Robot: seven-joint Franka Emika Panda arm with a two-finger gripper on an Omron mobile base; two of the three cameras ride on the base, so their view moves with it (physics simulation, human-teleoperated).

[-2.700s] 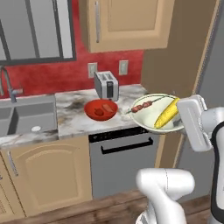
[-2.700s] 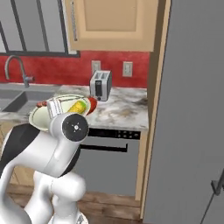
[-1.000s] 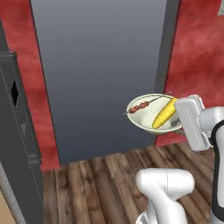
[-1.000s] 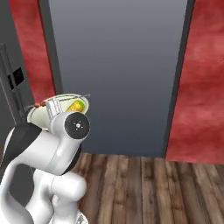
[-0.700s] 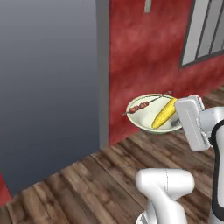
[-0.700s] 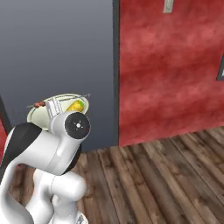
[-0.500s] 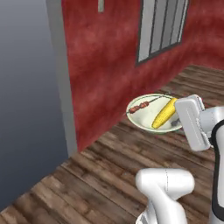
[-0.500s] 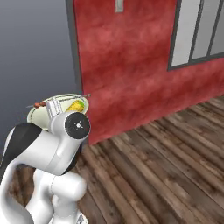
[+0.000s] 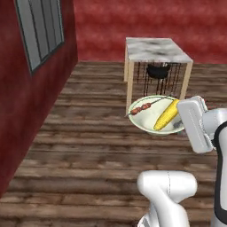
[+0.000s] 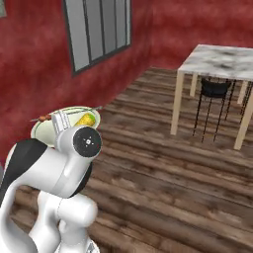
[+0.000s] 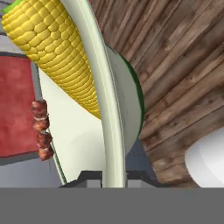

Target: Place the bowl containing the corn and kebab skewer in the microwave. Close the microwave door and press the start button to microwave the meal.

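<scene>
The pale cream bowl (image 9: 148, 120) hangs in the air in front of the arm, level, with the yellow corn (image 9: 166, 114) and the kebab skewer (image 9: 143, 107) lying in it. My gripper (image 9: 182, 124) is shut on the bowl's right rim. In the hand view the rim (image 11: 103, 92) runs up between the fingertips of the gripper (image 11: 113, 177), with the corn (image 11: 57, 48) and the skewer's meat chunks (image 11: 41, 129) to its left. From the right base view the bowl (image 10: 48, 129) shows behind the arm's wrist. The microwave and its door are out of view.
A small marble-topped table (image 9: 157, 48) with a black wire stool (image 9: 158, 71) under it stands just beyond the bowl, seen again as the table (image 10: 222, 58) at right. A red wall with a barred window (image 9: 40, 31) runs along the left. Open wooden floor (image 9: 88, 146) lies around.
The whole picture has swung: the base has turned from the counter past a grey panel and red wall to this room with the table. The bowl has stayed in the gripper, unmoved against the arm.
</scene>
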